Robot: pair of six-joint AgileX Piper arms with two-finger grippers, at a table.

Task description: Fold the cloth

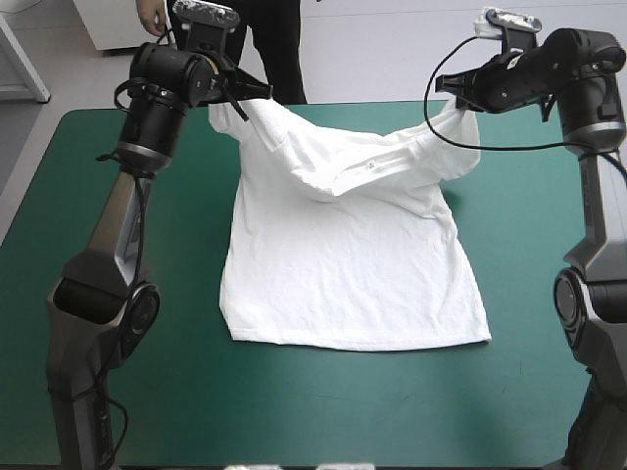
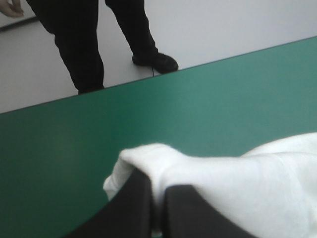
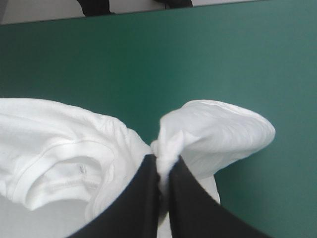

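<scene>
1. T-shirt [image 1: 353,264], white and short-sleeved, sits about the middle of the teal-green counter [image 1: 294,411]. Its hem [image 1: 362,343] lies flat on the cover toward the near edge, and its shoulder end is raised toward the far edge.
2. On the left, the left arm [image 1: 147,127] reaches over the far left part of the counter. The left jaws pinch the left shoulder corner [image 1: 227,110] of the T-shirt and hold it clear of the cover.
3. In the left wrist view the left jaws are all but closed on a fold of the T-shirt [image 2: 148,163], which bunches over their tips. More white fabric spreads away to one side. Bare cover runs ahead of them to the counter's far edge.
4. Between the two arms the collar [image 1: 367,168] sags lower than the two held corners, so the upper edge hangs in a shallow dip. The body below it lies fairly smooth on the cover.
5. On the right, the right arm [image 1: 549,78] comes in over the far right part of the counter. The right jaws hold the right shoulder corner [image 1: 462,116] up off the cover.
6. In the right wrist view the right jaws are nearly closed on a pinch of the T-shirt [image 3: 166,148]. A sleeve [image 3: 223,134] puffs out just beside them, and the stitched collar band is on their other side.
</scene>
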